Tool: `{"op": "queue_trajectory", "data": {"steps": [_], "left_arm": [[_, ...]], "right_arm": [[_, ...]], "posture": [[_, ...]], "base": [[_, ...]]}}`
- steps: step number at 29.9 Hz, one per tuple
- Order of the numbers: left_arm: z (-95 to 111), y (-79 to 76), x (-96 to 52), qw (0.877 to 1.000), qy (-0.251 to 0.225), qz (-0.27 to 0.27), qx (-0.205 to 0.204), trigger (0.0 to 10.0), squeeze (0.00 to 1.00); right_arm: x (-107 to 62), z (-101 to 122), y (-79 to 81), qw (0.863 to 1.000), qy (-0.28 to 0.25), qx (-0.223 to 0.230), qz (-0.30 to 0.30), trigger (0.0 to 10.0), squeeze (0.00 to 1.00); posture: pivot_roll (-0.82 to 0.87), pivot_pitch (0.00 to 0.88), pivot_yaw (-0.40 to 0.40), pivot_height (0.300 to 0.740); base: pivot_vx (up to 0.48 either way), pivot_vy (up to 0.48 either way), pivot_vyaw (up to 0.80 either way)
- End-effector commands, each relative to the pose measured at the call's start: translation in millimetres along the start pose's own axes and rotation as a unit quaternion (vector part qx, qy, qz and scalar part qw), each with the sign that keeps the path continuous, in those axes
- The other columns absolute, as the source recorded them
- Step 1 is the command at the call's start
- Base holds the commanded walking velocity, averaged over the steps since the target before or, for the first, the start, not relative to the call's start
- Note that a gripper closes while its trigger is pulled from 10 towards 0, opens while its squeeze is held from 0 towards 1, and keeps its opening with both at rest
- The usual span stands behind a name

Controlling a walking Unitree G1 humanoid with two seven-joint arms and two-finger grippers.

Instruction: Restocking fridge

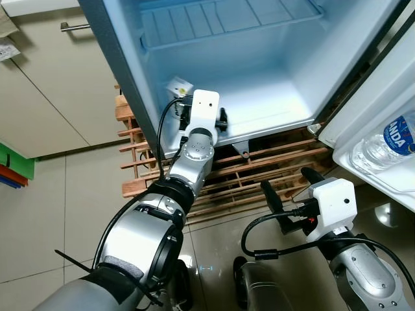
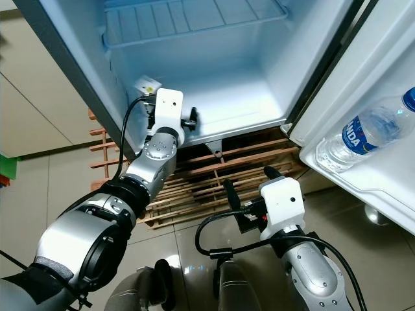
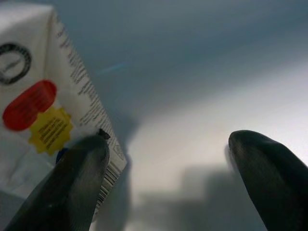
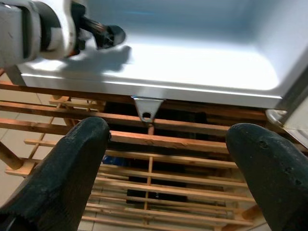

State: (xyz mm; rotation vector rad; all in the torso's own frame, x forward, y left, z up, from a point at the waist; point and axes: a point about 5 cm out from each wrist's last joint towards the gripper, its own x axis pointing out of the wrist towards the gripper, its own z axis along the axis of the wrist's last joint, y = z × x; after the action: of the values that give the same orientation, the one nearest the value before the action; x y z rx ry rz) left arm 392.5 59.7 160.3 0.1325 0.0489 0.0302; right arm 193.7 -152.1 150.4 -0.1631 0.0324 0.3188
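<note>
Left eye view: we see the left pincer (image 3: pixel 163 178) inside the open fridge (image 1: pixel 272 84), low at its left wall, fingers apart, one finger (image 3: pixel 72 183) just beside a white carton (image 1: pixel 177 87) standing on the fridge floor. Our right pincer (image 4: pixel 163 173) hangs outside over the wooden rack (image 4: pixel 159 168), fingers apart, holding nothing. A water bottle (image 2: pixel 366 133) lies in the door shelf (image 2: pixel 363 178).

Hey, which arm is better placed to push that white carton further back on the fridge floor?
Left. The left gripper is inside the fridge, open, one finger beside the white carton. The right gripper hangs open outside, over the wooden rack.
</note>
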Motion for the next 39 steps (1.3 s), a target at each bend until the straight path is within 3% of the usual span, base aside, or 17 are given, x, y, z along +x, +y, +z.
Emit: {"op": "queue_trajectory", "data": {"steps": [1, 10, 12, 20, 25, 32, 36, 39], "left_arm": [[-5.6, 5.0, 0.2, 1.0, 0.017, 0.024, 0.006, 10.0, 0.0], [-5.4, 15.0, 1.9, 0.998, 0.011, 0.058, 0.036, 10.0, 0.0], [-1.4, 6.8, 0.8, 0.999, 0.001, 0.033, 0.004, 10.0, 0.0], [6.5, -19.4, -5.1, 0.999, -0.011, -0.032, -0.039, 10.0, 0.0], [-13.2, -42.5, -20.1, 0.992, 0.023, -0.103, -0.066, 10.0, 0.0], [-4.9, -39.3, -30.3, 0.978, -0.025, -0.176, -0.108, 10.0, 0.0], [13.1, -18.2, -45.6, 0.952, -0.095, -0.258, -0.132, 10.0, 0.0], [11.0, 0.5, -51.3, 0.951, -0.11, -0.26, -0.128, 10.0, 0.0]], "right_arm": [[-2.9, 1.8, -0.8, 1.0, 0.002, 0.0, -0.001, 10.0, 0.15], [-2.2, -0.2, -1.8, 1.0, 0.004, 0.0, -0.002, 10.0, 0.15], [-2.0, -0.8, -1.9, 1.0, 0.004, 0.0, -0.001, 10.0, 0.15], [2.4, -1.9, -4.2, 1.0, 0.001, -0.002, -0.002, 10.0, 0.15], [13.1, -2.4, -3.9, 1.0, -0.012, 0.006, -0.01, 10.0, 0.15], [35.2, 0.4, -13.1, 0.998, -0.037, 0.031, -0.044, 10.0, 0.14], [55.7, 1.3, -21.5, 0.995, -0.055, 0.037, -0.071, 10.0, 0.13], [63.7, -3.6, -23.7, 0.994, -0.055, 0.039, -0.081, 10.0, 0.13]], "posture": [[-0.35, 0.292, 0.027, 0.74], [-0.35, 0.288, 0.027, 0.74], [-0.35, 0.286, 0.027, 0.74], [-0.34, 0.262, 0.029, 0.74], [-0.31, 0.222, 0.047, 0.74], [-0.24, 0.124, 0.081, 0.74], [-0.18, 0.022, 0.087, 0.74], [-0.16, 0.0, 0.073, 0.74]], "base": [[0.0, 0.0, 0.0], [0.0, 0.0, 0.0], [0.0, 0.0, 0.0], [0.0, 0.0, 0.0], [0.0, 0.0, 0.0], [0.0, 0.0, 0.0], [0.0, 0.0, 0.0], [0.0, 0.0, 0.0]]}}
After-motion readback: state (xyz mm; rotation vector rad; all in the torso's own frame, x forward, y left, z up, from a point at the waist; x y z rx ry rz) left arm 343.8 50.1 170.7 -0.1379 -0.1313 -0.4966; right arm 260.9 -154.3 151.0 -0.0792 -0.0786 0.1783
